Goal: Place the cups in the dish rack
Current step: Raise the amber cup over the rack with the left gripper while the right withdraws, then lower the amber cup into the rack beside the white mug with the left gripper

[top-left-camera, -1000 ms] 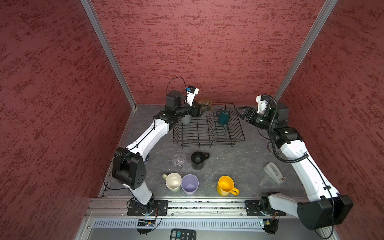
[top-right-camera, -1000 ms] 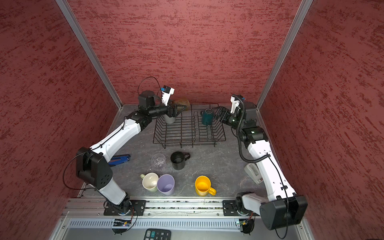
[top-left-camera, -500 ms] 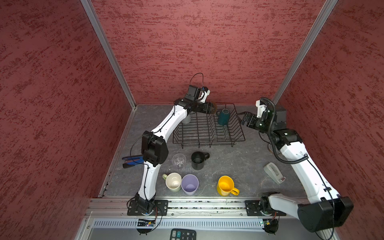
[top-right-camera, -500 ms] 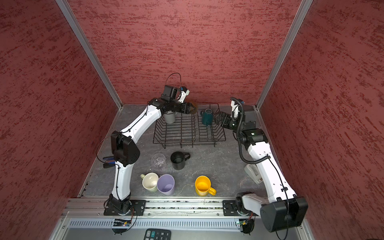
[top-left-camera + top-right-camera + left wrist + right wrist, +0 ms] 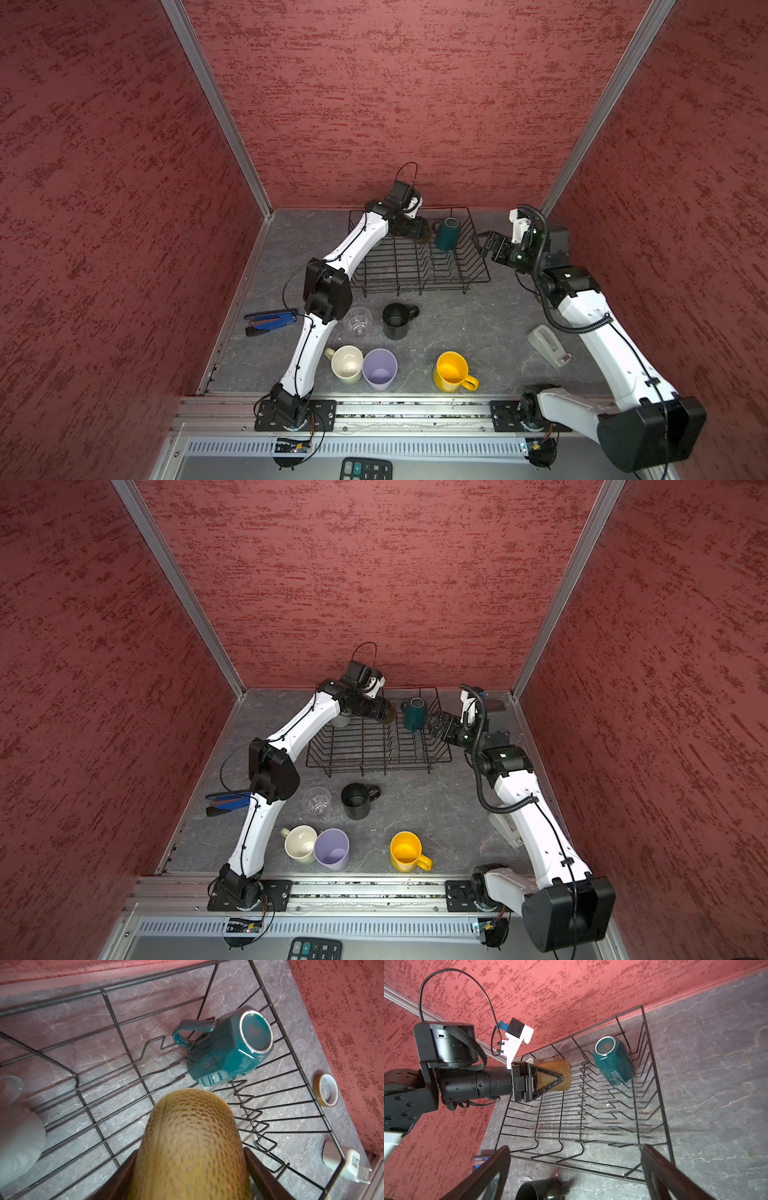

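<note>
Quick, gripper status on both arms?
Left gripper: closed on the brown mug, over the dish rack.
Right gripper: open, empty.

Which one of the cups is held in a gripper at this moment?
The brown textured mug: the left gripper is closed on its sides. No other cup is gripped; the right gripper is open and empty.

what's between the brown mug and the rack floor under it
Nothing visible. The brown mug hangs over bare wires of the rack; the teal mug stands to one side, the grey mug to the other, both apart from it.
</note>
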{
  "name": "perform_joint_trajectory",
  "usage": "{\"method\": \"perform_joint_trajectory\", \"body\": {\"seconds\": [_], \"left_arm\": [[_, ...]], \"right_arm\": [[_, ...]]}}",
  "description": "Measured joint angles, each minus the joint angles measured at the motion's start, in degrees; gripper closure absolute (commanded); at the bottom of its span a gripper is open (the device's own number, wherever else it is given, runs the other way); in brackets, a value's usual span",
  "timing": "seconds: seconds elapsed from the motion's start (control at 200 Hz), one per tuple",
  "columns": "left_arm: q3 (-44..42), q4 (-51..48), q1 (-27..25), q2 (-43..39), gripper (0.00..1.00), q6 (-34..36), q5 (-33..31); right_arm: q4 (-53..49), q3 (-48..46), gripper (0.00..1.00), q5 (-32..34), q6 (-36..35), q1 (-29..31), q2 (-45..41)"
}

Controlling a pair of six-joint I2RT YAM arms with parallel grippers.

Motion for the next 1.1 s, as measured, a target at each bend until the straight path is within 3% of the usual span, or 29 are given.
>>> {"method": "perform_joint_trajectory", "body": {"seconds": [0.606,0.706,0.887,1.097], "left_arm": [[3.7,-2.4,-3.2,4.5,1.0,0.4,-5.1],[3.7,-2.6,-3.4,4.5,0.94,1.0,-5.8],[4.7,-3.0,-3.9,5.4,0.72,1.9,-6.9],[5.1,-3.3,-4.2,7.3,0.54,2.6,-7.5]], "right_arm": [[1.4,-2.3,0.01,-1.9,1.1,0.0,-1.8],[1.4,-2.6,0.01,-2.3,1.3,0.0,-1.8],[1.6,-3.0,0.01,-2.5,1.4,0.0,-1.9],[1.6,-3.3,0.01,-2.7,1.4,0.0,-1.9]]}}
